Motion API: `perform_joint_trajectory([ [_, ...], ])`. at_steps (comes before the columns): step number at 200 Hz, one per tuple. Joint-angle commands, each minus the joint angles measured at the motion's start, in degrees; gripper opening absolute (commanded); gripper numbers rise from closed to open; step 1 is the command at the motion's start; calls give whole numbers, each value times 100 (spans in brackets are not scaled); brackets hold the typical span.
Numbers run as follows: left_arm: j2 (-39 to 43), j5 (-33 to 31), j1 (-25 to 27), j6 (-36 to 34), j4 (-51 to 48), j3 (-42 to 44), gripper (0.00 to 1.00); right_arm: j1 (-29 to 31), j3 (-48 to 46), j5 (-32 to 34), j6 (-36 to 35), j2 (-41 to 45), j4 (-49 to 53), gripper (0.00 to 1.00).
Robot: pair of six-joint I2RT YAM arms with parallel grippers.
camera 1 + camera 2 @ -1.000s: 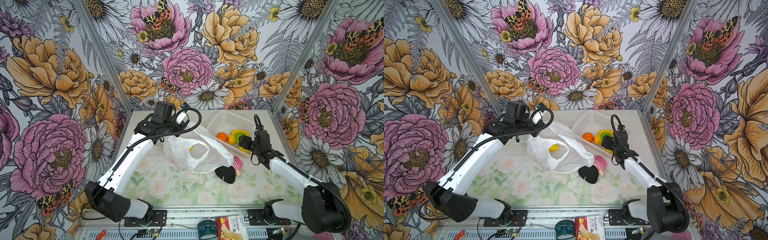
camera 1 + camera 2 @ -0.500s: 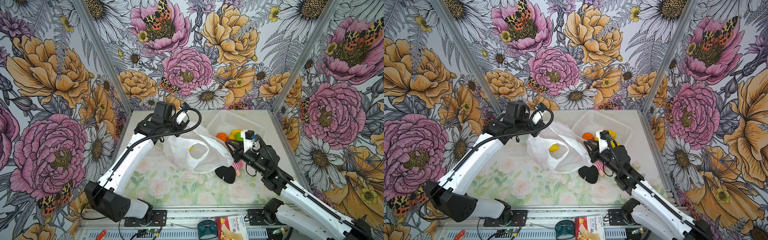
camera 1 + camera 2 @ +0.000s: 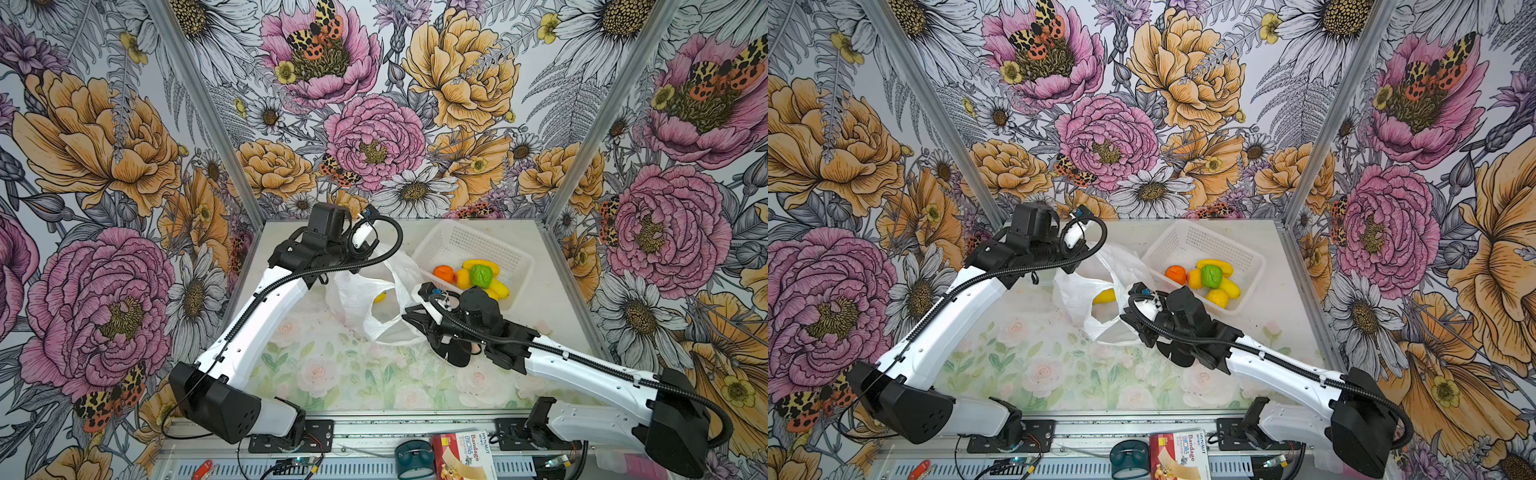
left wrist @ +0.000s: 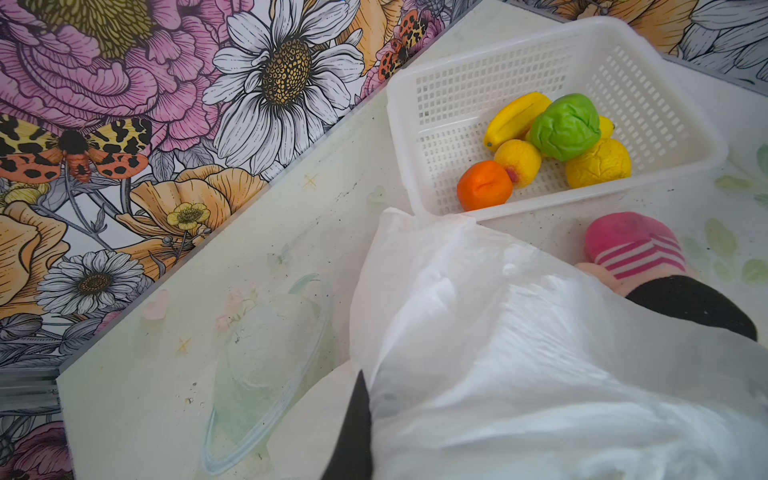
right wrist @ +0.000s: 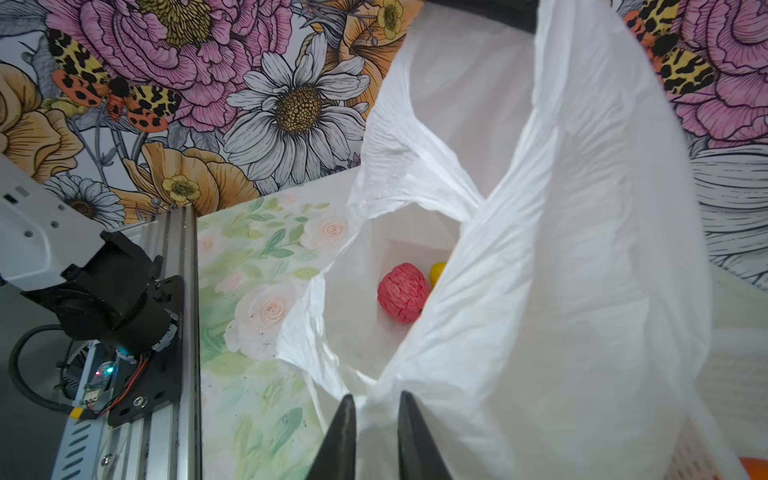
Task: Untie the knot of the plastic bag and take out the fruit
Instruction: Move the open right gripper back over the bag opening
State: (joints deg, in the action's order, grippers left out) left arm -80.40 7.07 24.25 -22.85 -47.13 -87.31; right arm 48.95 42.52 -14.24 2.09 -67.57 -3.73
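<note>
**Top views: right arm leaves the basket and comes to the bag's rim**

On the left, the left gripper (image 3: 360,266) has not shifted. Its fingers stay clenched on the upper edge of the plastic bag (image 3: 353,291), holding that side up off the desk (image 3: 332,374). No knot shows: the handles hang apart and the mouth gapes. In the right wrist view a pink-red fruit (image 5: 403,297) lies on the bag's floor with a yellow fruit (image 5: 437,272) just behind it.

The change is on the bag's right side. A second ago the right gripper (image 5: 375,405) hung over the basket (image 3: 465,243) with its fingers spread. Now it has swung back across, and the fingers are slightly apart at the bag's near rim, with no film gripped between them.

Farther right, the basket holds the orange fruit (image 3: 443,274), the green fruit (image 3: 481,276) and several yellow ones.

The untying looks finished and the emptying well along, with two fruits left. With only the left arm holding film, the right is free to reach inside. I judge that it must reach in, or the bag must be tipped.
</note>
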Motion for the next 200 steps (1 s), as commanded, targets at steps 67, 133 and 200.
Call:
perform_joint_trajectory([
  [67,-55,-39,14,-16,112,-51,0,201,-796,549,52,2056,-392,44],
  [133,-90,9,2,-2,99,-66,0,1302,-1217,684,272,951,-1229,23],
  [200,-11,-153,132,-105,102,-32,0,1367,-1551,2578,647,-280,-2504,22],
])
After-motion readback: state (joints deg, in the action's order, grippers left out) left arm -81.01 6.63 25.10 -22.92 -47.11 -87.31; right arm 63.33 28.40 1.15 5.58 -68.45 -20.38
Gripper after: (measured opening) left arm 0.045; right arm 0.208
